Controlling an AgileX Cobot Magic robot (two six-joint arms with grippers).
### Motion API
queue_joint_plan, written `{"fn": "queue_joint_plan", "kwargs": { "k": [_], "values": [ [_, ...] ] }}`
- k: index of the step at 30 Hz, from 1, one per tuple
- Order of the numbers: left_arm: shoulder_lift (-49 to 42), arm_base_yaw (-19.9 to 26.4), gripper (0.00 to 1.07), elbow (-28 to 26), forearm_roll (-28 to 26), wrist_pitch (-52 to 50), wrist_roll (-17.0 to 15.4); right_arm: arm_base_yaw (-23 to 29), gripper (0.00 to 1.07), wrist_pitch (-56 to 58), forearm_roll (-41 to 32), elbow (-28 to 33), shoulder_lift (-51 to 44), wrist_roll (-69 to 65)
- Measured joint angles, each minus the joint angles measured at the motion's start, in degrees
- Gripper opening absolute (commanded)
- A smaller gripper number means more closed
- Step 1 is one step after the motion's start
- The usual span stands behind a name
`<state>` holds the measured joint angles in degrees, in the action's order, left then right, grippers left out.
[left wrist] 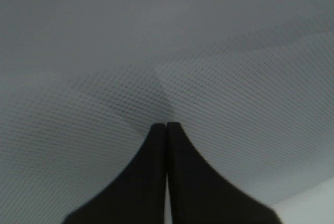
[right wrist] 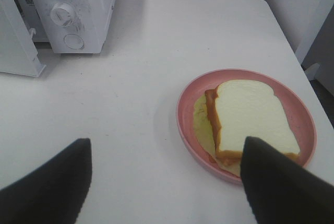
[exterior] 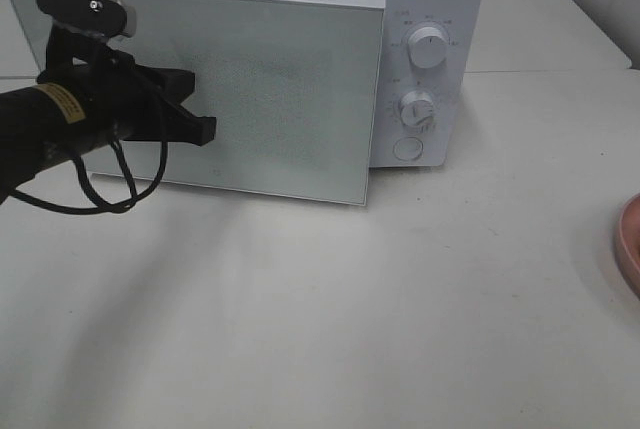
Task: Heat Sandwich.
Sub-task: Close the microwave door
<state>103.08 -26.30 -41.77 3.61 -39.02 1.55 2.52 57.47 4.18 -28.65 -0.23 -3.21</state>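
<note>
The sandwich (right wrist: 250,122) sat on the pink plate (right wrist: 183,110), well apart from the microwave (exterior: 425,59). Left tool (exterior: 205,129), pinched empty, pressed its door (exterior: 290,99); right tool (right wrist: 166,182) hung wide. Best: push the door shut.

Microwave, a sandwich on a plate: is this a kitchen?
Probably a mock kitchen set up for a robot: a white microwave and a sandwich on a pink plate sit on a bare white table.

microwave (exterior: 425,9) white – door (exterior: 290,89) dotted grey | plate (right wrist: 188,104) pink | sandwich (right wrist: 253,112) white-tan
</note>
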Motion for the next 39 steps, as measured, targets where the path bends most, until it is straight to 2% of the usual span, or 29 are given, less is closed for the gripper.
{"fn": "queue_joint_plan", "kwargs": {
  "k": [8,24,31,39],
  "values": [
    [3.3,-2.8,0.00,-5.6,-3.6,0.3,-0.1,0.0,0.76,0.0,0.0,0.0,0.0,0.0],
    [9.5,-7.1,0.00,-13.6,-4.8,5.3,-0.1,0.0,0.76,0.0,0.0,0.0,0.0,0.0],
    [12.3,-8.1,0.00,-19.2,-6.2,8.9,0.0,0.0,0.76,0.0,0.0,0.0,0.0,0.0],
    [12.8,-8.5,0.00,-20.3,-6.2,10.1,0.1,0.0,0.76,0.0,0.0,0.0,0.0,0.0]
  ]
}}
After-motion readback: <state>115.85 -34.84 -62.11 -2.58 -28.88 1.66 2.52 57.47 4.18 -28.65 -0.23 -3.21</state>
